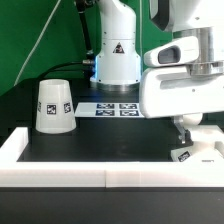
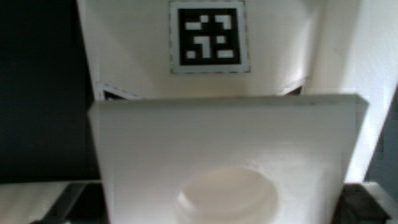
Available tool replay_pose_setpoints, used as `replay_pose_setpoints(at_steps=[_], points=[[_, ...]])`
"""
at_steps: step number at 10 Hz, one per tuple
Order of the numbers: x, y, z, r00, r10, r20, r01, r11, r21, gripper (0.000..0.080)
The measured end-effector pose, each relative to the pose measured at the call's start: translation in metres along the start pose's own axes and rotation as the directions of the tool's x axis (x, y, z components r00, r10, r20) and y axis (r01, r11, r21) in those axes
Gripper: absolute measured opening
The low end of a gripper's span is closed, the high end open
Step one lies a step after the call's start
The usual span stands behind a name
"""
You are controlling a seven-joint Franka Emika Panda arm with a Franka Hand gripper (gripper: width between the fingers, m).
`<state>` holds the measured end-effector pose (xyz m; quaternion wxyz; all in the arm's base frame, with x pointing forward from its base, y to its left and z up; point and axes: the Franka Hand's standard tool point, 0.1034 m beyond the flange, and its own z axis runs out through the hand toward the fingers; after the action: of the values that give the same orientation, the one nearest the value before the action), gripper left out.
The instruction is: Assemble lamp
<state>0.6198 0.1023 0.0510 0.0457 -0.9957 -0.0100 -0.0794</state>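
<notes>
The white square lamp base [image 2: 228,150], with a round socket hole [image 2: 231,196] in its top and a square tag [image 2: 210,40] on its sloped side, fills the wrist view. My gripper [image 2: 222,212] straddles it, with a dark finger [image 2: 64,205] against each of its two sides. In the exterior view the gripper [image 1: 186,140] is down at the front right corner over the tagged base [image 1: 190,155]. The white cone shade [image 1: 55,105] stands apart on the exterior view's left, narrow end up. The bulb is hidden or out of view.
A raised white wall [image 1: 100,172] borders the dark table along the front and on the exterior view's right, close to the base. The marker board [image 1: 110,108] lies in the middle at the back, before the robot's pedestal [image 1: 117,60].
</notes>
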Motion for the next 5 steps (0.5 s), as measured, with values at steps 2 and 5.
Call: replay_pose_setpoints(at_steps=[2, 5], points=[[-0.001, 0.0, 0.001, 1.0, 0.0, 0.001, 0.0, 1.0, 0.0, 0.0637], [-0.011, -0.001, -0.006, 0.998, -0.055, 0.009, 0.055, 0.998, -0.003, 0.0694]])
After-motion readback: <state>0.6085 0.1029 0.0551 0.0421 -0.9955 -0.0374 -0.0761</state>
